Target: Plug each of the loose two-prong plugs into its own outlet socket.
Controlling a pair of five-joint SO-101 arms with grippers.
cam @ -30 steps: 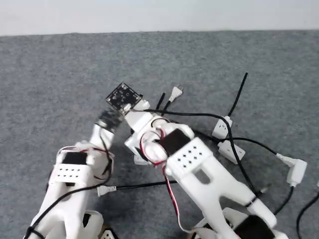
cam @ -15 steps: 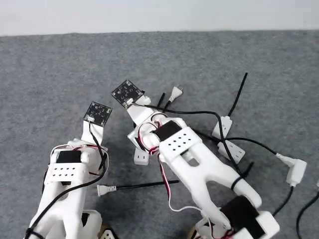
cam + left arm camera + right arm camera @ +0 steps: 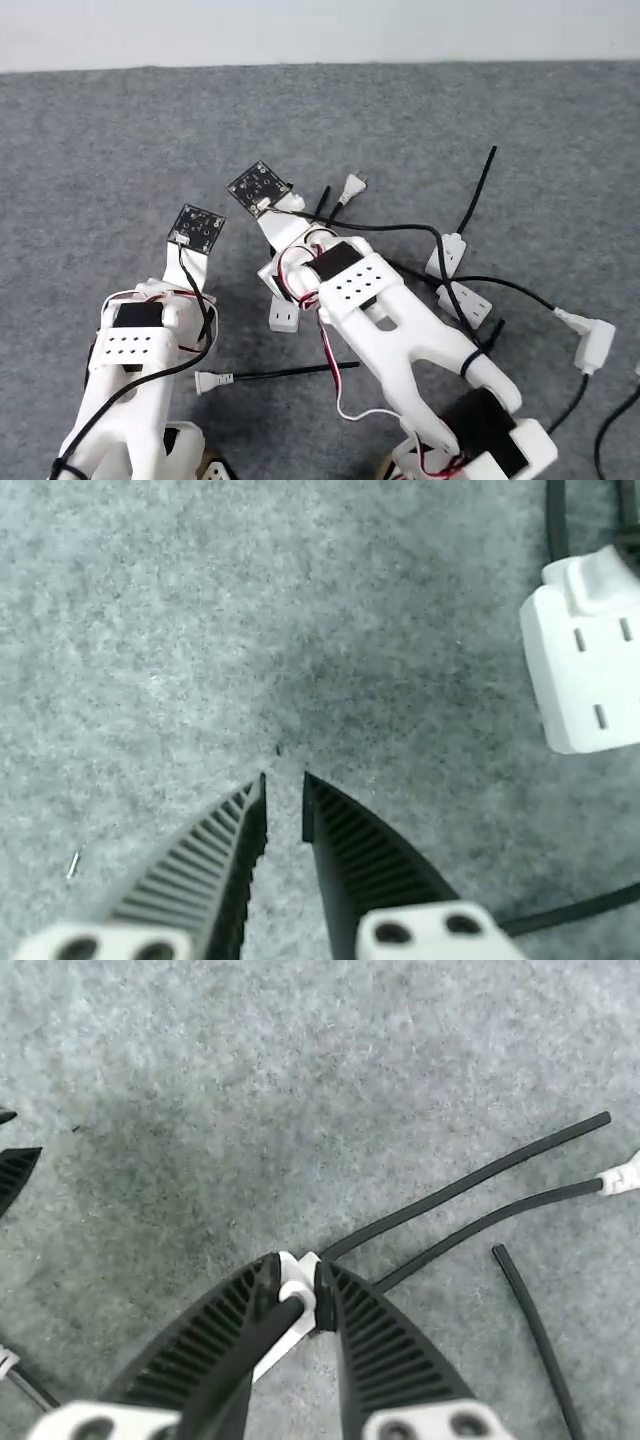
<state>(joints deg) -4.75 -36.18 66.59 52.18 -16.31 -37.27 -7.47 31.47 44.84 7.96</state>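
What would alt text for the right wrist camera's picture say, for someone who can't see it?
The right gripper is shut on a white plug over the grey table. Beyond it lie black cords, one ending in a second plug.

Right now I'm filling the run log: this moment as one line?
left gripper: slightly open, empty | right gripper: shut on plug | outlet socket: empty

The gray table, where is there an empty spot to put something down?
The far strip of the gray table along the white wall is bare. So is the left side, beside the left arm. Around the right arm it is crowded: outlet sockets, black cords and a loose plug lie close together.
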